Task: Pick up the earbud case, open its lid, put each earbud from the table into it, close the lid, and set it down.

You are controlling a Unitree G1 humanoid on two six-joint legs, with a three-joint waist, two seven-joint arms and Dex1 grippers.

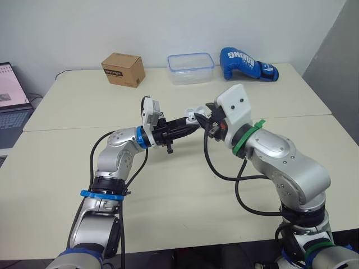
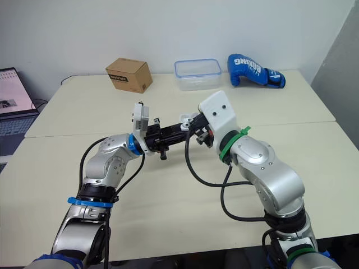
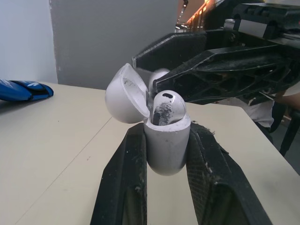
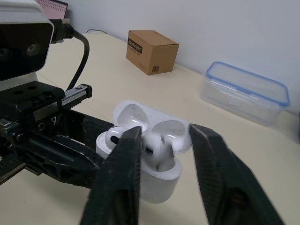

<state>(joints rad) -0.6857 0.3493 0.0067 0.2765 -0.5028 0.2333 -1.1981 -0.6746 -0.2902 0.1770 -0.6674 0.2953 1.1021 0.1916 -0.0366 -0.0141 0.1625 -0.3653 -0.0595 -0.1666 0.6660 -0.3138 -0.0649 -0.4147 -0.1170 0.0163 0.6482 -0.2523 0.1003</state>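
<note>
Left eye view: above the table [image 1: 168,196], the left gripper [image 1: 192,125] and the right gripper [image 1: 207,121] meet tip to tip. The case [image 1: 193,115] sits between the left jaws, clear of the table and right at the tips of the right jaws. Well beyond both lie a box [image 1: 123,69], a tub [image 1: 190,68] and a glove [image 1: 247,63].

Left wrist view: the left jaws are closed on the case's body, with a finger [image 3: 123,180] pressed against each side. The lid [image 3: 123,93] is hinged open and tipped back past the fingertips. One earbud [image 3: 166,107] is seated in the case, just beyond the left jaws. A second earbud [image 3: 158,76] shows right behind it, between the right jaws, which reach in from the opposite side.

Right wrist view: the right jaws stand apart, straddling the open case. The second earbud stands in the case's mouth between them, with a gap showing on the side of one finger [image 4: 218,176], so they grip nothing. The first earbud sits just outside the gap, beside the other finger.
</note>
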